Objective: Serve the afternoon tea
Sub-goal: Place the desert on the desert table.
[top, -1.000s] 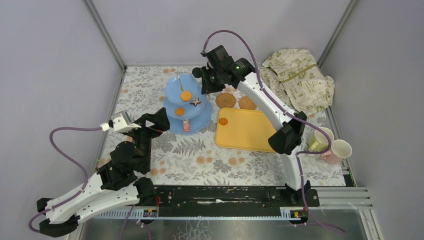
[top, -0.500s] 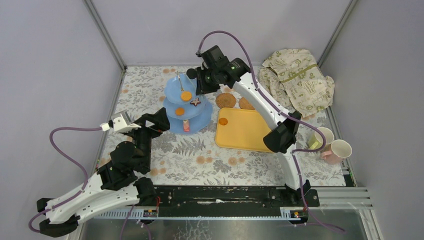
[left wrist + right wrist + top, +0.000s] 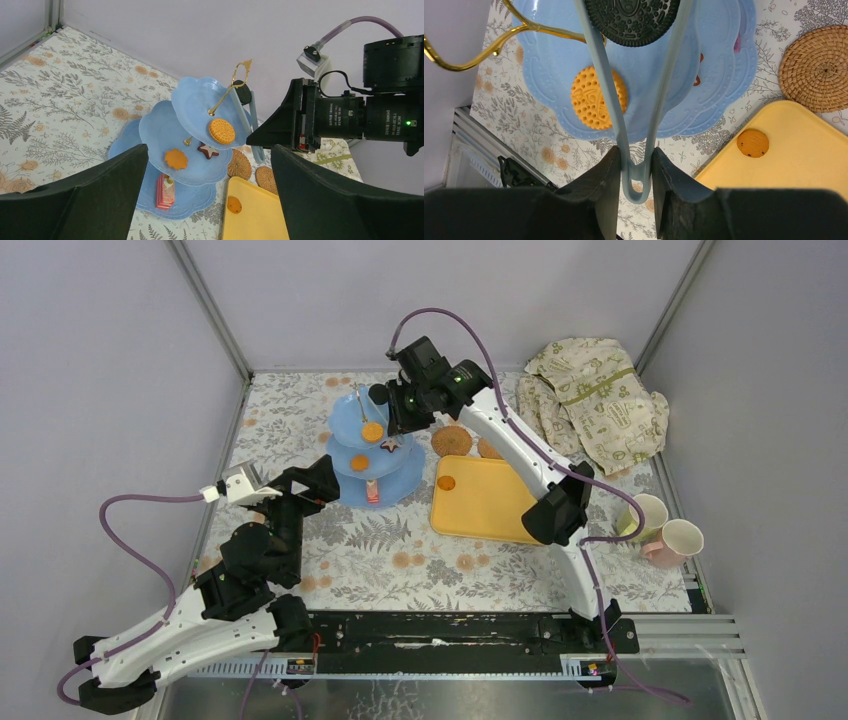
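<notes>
The light-blue three-tier stand [image 3: 398, 480] stands at the back left. It carries a round orange biscuit [image 3: 221, 131] on the top tier, a flower biscuit [image 3: 176, 159] and a star biscuit [image 3: 207, 150] on the middle tier, and a cake slice [image 3: 165, 190] on the bottom tier. My right gripper [image 3: 635, 160] is shut on blue tongs [image 3: 610, 100]. The tongs pinch a black sandwich cookie [image 3: 634, 15] above the top tier [image 3: 704, 65]. My left gripper [image 3: 210, 195] is open and empty in front of the stand. Two woven coasters [image 3: 452, 440] lie right of the stand. Two pale cups [image 3: 643, 517] stand at the far right.
A yellow tray [image 3: 490, 505] with one brown cookie [image 3: 446, 482] lies right of the stand. A cream cloth with green print [image 3: 595, 395] is bunched at the back right. The stand's gold handle [image 3: 499, 42] rises close to the tongs. Grey walls close in the table.
My right arm has swung left, carrying the tongs and black cookie from beside the stand to over its top tier. The left arm has not moved.
</notes>
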Controlling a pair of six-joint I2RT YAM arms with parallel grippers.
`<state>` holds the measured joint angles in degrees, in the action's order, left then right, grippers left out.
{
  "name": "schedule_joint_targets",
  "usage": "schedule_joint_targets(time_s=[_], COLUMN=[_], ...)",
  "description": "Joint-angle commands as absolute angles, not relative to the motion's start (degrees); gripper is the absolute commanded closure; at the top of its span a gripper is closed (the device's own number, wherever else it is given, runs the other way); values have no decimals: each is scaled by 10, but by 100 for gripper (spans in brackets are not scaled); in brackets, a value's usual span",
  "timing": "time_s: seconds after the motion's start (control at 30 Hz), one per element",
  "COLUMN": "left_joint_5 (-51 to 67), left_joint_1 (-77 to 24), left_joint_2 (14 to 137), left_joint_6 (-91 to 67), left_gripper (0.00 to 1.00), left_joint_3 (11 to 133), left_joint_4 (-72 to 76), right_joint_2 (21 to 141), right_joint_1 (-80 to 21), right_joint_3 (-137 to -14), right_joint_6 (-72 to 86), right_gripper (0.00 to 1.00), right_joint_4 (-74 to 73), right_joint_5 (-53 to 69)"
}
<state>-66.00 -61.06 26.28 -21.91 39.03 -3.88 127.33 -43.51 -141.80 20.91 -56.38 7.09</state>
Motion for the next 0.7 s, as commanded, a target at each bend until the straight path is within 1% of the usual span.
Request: schedule_joint_targets(time_s=[0.0,0.2,0.3,0.43,0.53,0.67], left_joint_5=[-675,-676,-675,-675,-676,-676], left_joint_1=[-608,-608,-608,-608,-608,-608], left_joint_2=[257,256,256,256,257,256], left_joint_6=[-226,-225,-225,-224,-224,-224], left_gripper=[0,0,0,0,0,0], left_joint_3=[384,384,384,384,384,383], left_joint_4=[-28,-27,-26,-27,-26,-26], right_joint_2=[1274,1276,1275,1274,1274,1273], right_joint_1=[-440,-440,-440,-440,-440,-440], right_joint_3=[-1446,-1447,-1447,-1447,-1445,-1443], right_joint_6=[216,218,218,218,218,217], right_gripper=[78,71,65,61,60,61], right_joint_4=[-555,-553,-552,-551,-551,-549], right_joint_5=[83,83,83,83,83,83])
